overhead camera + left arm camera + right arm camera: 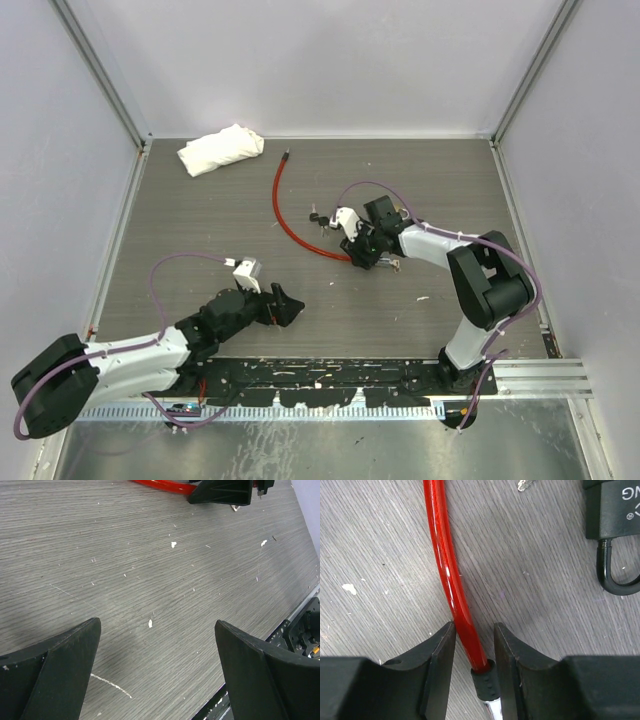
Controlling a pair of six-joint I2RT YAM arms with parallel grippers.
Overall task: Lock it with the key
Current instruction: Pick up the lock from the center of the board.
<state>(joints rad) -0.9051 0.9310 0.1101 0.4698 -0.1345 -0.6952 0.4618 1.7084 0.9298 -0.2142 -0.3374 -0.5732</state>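
A red cable (282, 205) curves over the grey table, and its black-collared metal end (486, 680) lies between the fingers of my right gripper (356, 252) (474, 645). The jaws straddle that end closely, with thin gaps still showing. A black padlock (612, 510) (318, 215) with its shackle lies just beside the cable. A small silvery tip (522, 485) shows at the top edge of the right wrist view; I cannot tell if it is the key. My left gripper (285, 305) (157, 645) hovers wide open over bare table, holding nothing.
A crumpled white cloth (220, 150) lies at the back left. Grey walls enclose the table on three sides. A black rail (330, 375) runs along the near edge. White specks (150, 623) dot the surface. The left wrist view catches the red cable (165, 486).
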